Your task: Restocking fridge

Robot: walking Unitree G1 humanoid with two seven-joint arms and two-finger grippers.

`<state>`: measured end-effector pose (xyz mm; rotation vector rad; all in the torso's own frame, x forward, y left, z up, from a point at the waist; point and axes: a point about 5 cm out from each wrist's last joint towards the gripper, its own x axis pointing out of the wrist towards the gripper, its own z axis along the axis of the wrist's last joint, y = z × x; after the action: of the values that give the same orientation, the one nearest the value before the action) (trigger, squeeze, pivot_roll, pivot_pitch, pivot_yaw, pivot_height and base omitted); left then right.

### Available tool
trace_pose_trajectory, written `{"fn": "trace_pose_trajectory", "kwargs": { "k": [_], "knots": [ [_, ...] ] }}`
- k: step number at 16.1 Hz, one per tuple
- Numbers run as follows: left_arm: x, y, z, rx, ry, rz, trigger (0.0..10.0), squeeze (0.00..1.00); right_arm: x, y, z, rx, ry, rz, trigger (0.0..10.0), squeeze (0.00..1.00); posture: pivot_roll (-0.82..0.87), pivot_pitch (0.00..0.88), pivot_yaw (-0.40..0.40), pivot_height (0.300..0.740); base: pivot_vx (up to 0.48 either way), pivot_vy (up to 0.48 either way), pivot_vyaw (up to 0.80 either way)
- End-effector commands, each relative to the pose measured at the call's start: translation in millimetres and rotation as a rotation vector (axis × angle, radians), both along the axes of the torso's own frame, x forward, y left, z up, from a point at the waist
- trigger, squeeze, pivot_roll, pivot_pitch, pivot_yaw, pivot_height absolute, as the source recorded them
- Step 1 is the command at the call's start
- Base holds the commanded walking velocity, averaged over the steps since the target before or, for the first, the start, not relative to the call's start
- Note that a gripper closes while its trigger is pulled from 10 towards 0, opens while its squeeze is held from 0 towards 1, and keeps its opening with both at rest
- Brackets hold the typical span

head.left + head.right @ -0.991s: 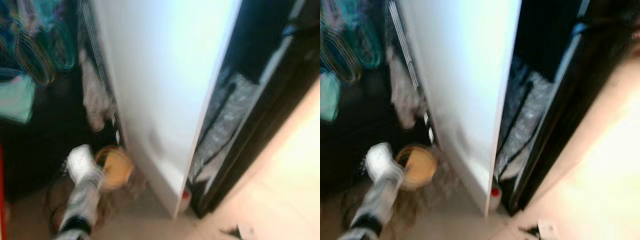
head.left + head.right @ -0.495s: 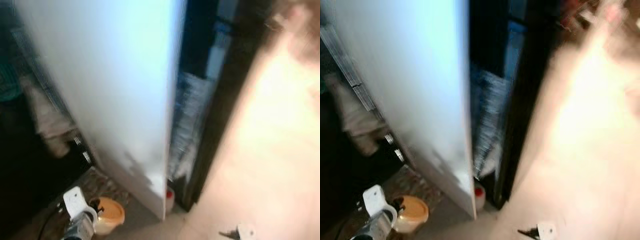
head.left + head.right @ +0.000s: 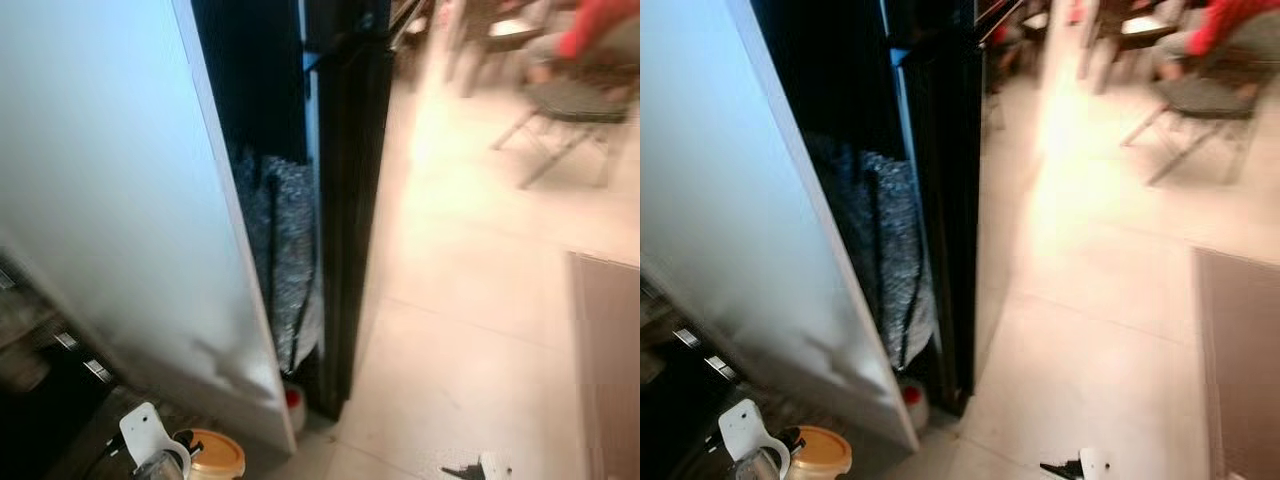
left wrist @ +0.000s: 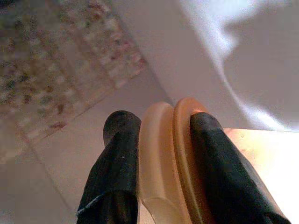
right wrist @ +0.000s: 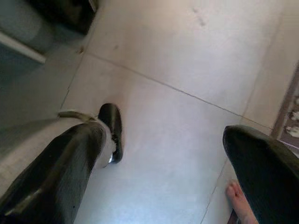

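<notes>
Camera swung right | pale tile floor [image 3: 470, 330], chairs [image 3: 560, 100] | left gripper [image 4: 161, 140] clamps orange lid [image 4: 175, 158] | right gripper [image 5: 173, 154] jaws wide

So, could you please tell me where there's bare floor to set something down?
Pale floor lies bare between the black fridge edge, the rug and the chairs. It is crowded by the white door, where the left claw holds the tub.

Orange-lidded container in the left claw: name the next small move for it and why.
Probably carry it round the white door toward the dark fridge opening. The left claw is shut on the orange-lidded container, held well above the floor on the door's outer side. The right claw hangs open over bare floor tile.
</notes>
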<state>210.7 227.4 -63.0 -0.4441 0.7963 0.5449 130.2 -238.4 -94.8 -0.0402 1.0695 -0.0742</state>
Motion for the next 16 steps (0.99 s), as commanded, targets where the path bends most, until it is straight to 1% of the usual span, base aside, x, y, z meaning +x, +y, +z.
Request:
{"fn": "trace_pose_trajectory", "kwargs": {
  "k": [1, 4, 8, 11, 13, 14, 16],
  "knots": [
    [-9.9, 4.9, -4.5, 0.001, 0.029, 0.032, 10.0, 0.0, 3.0, -0.3, 1.3, -0.006, -0.022, -0.017, 10.0, 0.0, -0.12, 0.0, 0.075, 0.74, 0.0, 0.0, 0.0],
    [-10.0, 0.2, -5.8, -0.018, 0.027, 0.014, 10.0, 0.0, 0.7, -0.9, 0.6, -0.009, -0.014, -0.022, 10.0, 0.0, -0.13, 0.0, 0.08, 0.74, 0.0, 0.0, 0.0],
    [-7.5, 0.1, -4.6, -0.014, 0.024, -0.007, 10.0, 0.0, -0.6, 0.2, -0.2, -0.009, -0.011, -0.027, 10.0, 0.0, -0.14, 0.0, 0.095, 0.74, 0.0, 0.0, -0.77],
    [-8.6, 2.1, -4.7, -0.005, 0.029, -0.018, 10.0, 0.0, -1.5, 1.8, -0.9, -0.007, -0.013, -0.036, 10.0, 0.0, -0.15, 0.0, 0.102, 0.74, 0.0, 0.0, -0.73],
    [-9.8, 3.3, -5.1, 0.0, 0.035, -0.02, 10.0, 0.0, -1.8, 1.9, -0.9, -0.008, -0.026, -0.063, 10.0, 0.0, -0.15, 0.0, 0.104, 0.74, 0.0, 0.0, 0.0],
    [-11.0, 3.8, -5.7, 0.002, 0.039, -0.019, 10.0, 0.0, -2.9, 1.6, -1.1, -0.008, -0.036, -0.103, 10.0, 0.0, -0.15, 0.0, 0.102, 0.74, 0.0, 0.0, 0.0],
    [-13.7, 4.8, -6.8, 0.006, 0.046, -0.016, 10.0, 0.0, -4.3, -0.3, -0.4, -0.014, -0.086, -0.224, 10.0, 0.0, -0.15, 0.0, 0.101, 0.74, 0.0, 0.0, 0.0]
  ]
}}
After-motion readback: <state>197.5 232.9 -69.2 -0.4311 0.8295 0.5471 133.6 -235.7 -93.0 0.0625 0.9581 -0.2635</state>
